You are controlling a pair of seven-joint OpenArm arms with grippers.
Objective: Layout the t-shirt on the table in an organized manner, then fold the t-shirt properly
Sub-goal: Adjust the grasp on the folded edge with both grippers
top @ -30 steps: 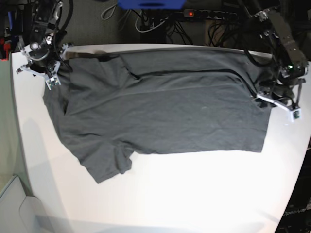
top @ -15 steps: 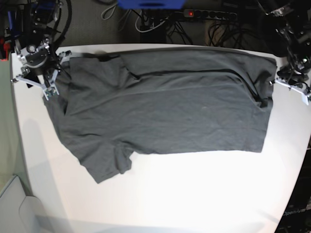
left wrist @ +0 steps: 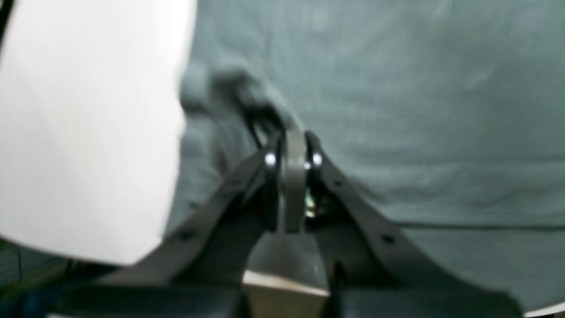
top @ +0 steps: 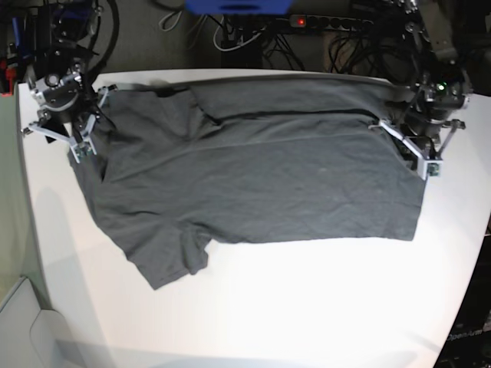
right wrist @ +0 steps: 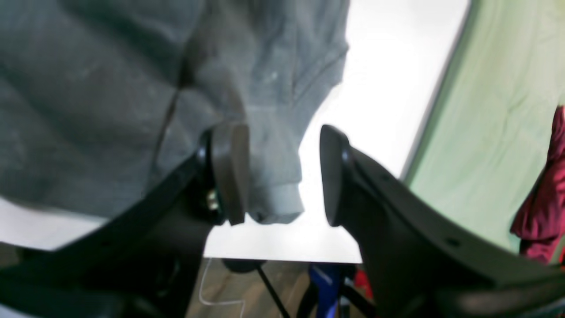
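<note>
The dark grey t-shirt (top: 261,169) lies spread on the white table (top: 307,307), neck end to the left and one sleeve reaching toward the front left. My right gripper (top: 73,130) stands open at the far left sleeve. In the right wrist view its pads (right wrist: 229,172) are apart above the sleeve's hem (right wrist: 273,207), with the right gripper (right wrist: 282,172) holding nothing. My left gripper (top: 418,153) is shut over the hem at the right. In the left wrist view the left gripper (left wrist: 293,137) is above a raised wrinkle of t-shirt (left wrist: 397,88); I cannot tell if cloth is pinched.
Behind the table's far edge are a power strip (top: 330,23), cables and a blue object (top: 238,6). A green surface (right wrist: 507,110) and a dark red cloth (right wrist: 543,198) lie past the table's left edge. A white bin (top: 23,322) sits at the front left.
My left arm, off the shirt's right edge half a second ago, has swung back over the hem. My right gripper has widened and shifted slightly toward the front at the sleeve.
</note>
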